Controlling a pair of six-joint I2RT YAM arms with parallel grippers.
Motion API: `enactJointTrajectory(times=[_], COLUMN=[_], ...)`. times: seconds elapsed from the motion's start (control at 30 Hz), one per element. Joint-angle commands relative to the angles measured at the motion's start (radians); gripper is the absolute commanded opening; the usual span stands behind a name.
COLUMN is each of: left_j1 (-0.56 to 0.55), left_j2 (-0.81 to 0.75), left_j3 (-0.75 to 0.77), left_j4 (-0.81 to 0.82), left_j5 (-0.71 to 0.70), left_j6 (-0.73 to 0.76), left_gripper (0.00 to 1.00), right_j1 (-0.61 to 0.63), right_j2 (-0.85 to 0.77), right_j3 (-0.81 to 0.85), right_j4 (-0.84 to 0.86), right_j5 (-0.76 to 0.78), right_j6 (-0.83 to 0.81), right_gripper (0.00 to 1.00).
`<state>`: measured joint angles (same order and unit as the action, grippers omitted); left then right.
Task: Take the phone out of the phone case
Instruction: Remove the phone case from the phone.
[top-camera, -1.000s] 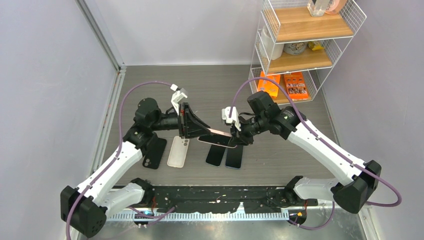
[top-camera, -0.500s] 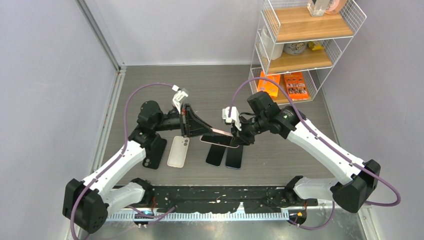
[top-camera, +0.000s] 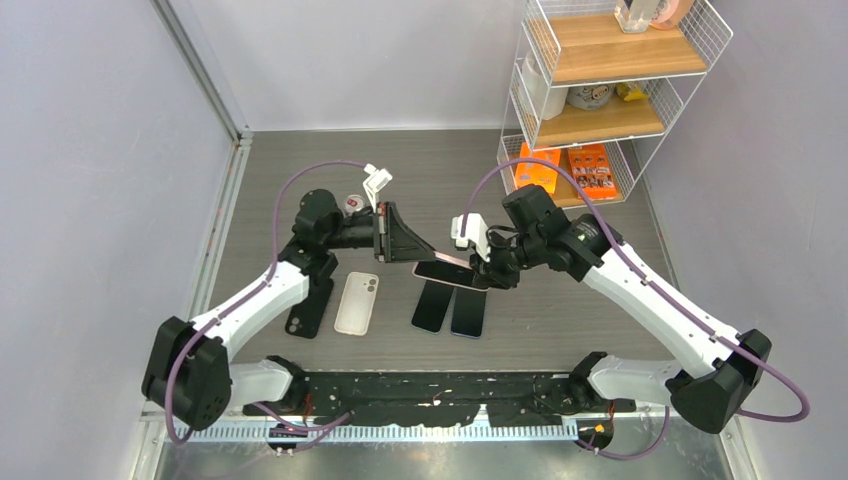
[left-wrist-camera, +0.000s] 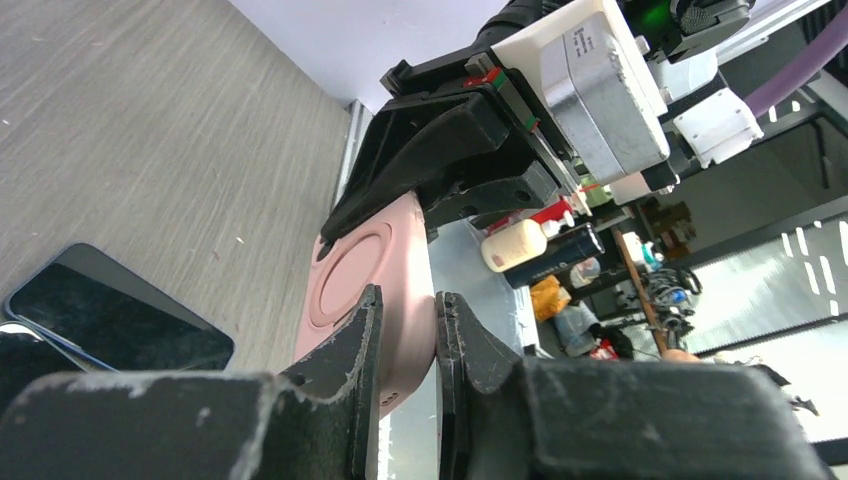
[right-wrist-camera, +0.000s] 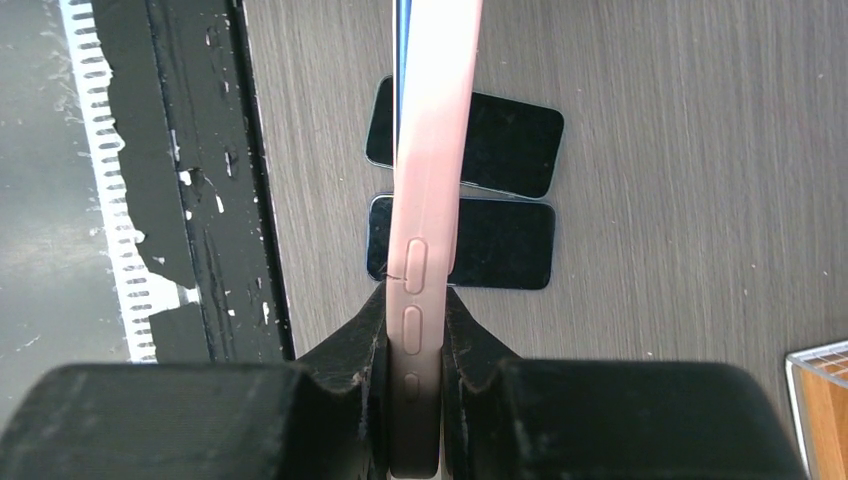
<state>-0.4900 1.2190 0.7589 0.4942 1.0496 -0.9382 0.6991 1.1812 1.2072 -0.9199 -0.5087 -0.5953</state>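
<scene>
Hanging above two dark phones (top-camera: 449, 308) on the table (top-camera: 440, 170), the pink phone case (top-camera: 447, 270) lies lengthwise between the arms, the phone (right-wrist-camera: 401, 60) a thin blue edge inside it. Right fingers (right-wrist-camera: 365, 330) clamp its faces at one end; left fingers (left-wrist-camera: 352, 350), nearly shut, pinch the far end. Separating them likely means peeling along that axis.

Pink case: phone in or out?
In. The right wrist view shows the phone's blue edge lying flush along the pink case, with no gap between them.
</scene>
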Motion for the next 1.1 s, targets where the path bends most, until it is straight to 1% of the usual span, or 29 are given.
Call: enactJointTrajectory(times=[0.0, 0.2, 0.4, 0.6, 1.07], left_j1=[-0.001, -0.002, -0.008, -0.016, -0.018], left_j2=[0.081, 0.16, 0.222, 0.262, 0.303], left_j3=[0.017, 0.028, 0.059, 0.07, 0.098], left_j4=[-0.023, 0.046, 0.067, 0.066, -0.012], left_j5=[-0.075, -0.063, -0.05, -0.054, -0.062], left_j6=[-0.124, -0.196, -0.217, -0.205, -0.134], left_gripper=[0.0, 0.0, 0.0, 0.0, 0.0], right_j1=[0.031, 0.039, 0.049, 0.058, 0.08], right_j2=[-0.076, -0.085, -0.101, -0.114, -0.117], right_j3=[0.072, 0.066, 0.055, 0.047, 0.068], right_j4=[0.186, 0.181, 0.175, 0.174, 0.153], right_j5=[-0.042, -0.024, -0.001, 0.011, 0.03], right_j6=[-0.063, -0.094, -0.117, -0.133, -0.151], right_gripper=[0.05, 0.05, 0.05, 0.05, 0.05])
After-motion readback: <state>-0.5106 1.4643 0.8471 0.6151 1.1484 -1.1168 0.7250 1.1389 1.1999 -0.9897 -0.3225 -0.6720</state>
